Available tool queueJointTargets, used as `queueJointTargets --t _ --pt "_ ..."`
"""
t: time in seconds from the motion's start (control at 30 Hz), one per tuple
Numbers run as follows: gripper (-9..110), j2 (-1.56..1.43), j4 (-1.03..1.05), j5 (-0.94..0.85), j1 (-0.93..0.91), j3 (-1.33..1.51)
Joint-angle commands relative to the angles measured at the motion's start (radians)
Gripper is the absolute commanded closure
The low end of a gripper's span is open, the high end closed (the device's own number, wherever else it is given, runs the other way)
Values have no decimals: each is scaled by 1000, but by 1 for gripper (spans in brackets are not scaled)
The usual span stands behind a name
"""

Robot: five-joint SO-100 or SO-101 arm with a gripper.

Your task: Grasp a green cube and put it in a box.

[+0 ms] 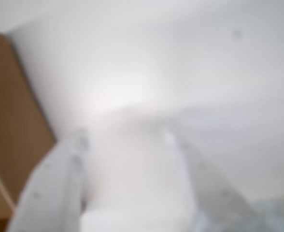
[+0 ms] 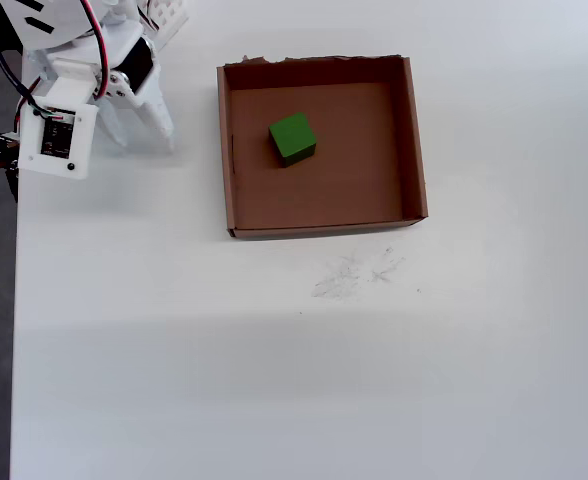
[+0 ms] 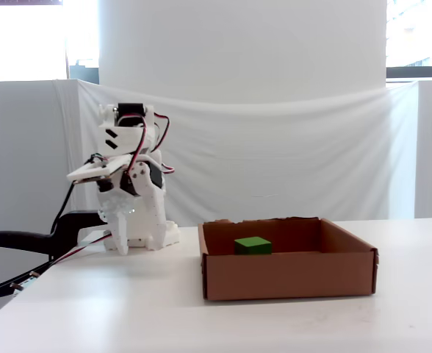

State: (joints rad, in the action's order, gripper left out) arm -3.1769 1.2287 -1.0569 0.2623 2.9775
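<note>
The green cube rests flat on the floor of the box, in its rear left part in the overhead view. In the fixed view the cube shows above the front wall of the box. My gripper is folded back by the arm's base, left of the box and apart from it, pointing down at the table. In the blurred wrist view its two white fingers stand apart with nothing between them, gripper open. A brown wall of the box shows at the left there.
The white arm base stands at the table's far left corner, with cables and a black clamp hanging over the left edge. Faint pencil marks lie on the white table in front of the box.
</note>
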Motion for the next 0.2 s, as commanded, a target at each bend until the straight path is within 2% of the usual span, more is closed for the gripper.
queueJointTargets --t 0.0,0.17 --pt "80 -6 8 6 5 -5" --pt "80 -6 8 6 5 -5"
